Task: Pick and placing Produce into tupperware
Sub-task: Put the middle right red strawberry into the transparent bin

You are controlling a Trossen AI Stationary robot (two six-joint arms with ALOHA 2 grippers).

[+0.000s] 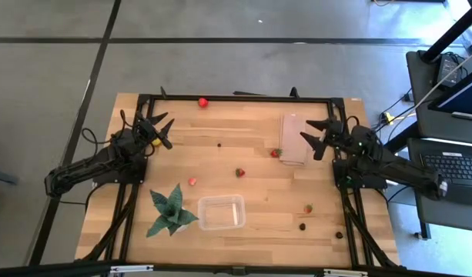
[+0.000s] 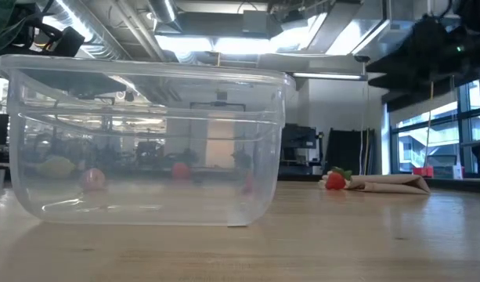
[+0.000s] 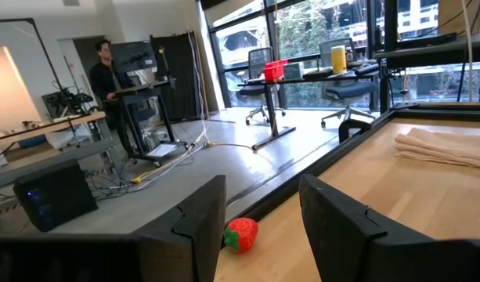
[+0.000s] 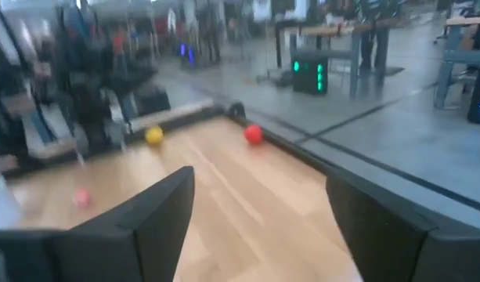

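Note:
The produce lies scattered on the wooden table. A red piece [image 1: 202, 101] is at the far edge. A yellow piece [image 1: 155, 141] sits beside my left gripper. Strawberries [image 1: 239, 172] and dark berries [image 1: 302, 226] are spread mid-table and at the near right. The clear tupperware [image 1: 221, 212] stands open near the near edge and fills the low view [image 2: 146, 141]. My left gripper [image 1: 168, 132] is open at the far left, with the red piece [image 3: 241, 235] ahead of its fingers. My right gripper [image 1: 309, 137] is open over the far right, beside the cloth.
A green spiky plant [image 1: 171, 211] stands just left of the tupperware. A folded beige cloth [image 1: 294, 139] lies at the far right, with a strawberry [image 1: 276, 153] at its left edge. A black frame [image 1: 236, 98] runs along the table's edges. A person [image 3: 106, 74] stands in the room beyond.

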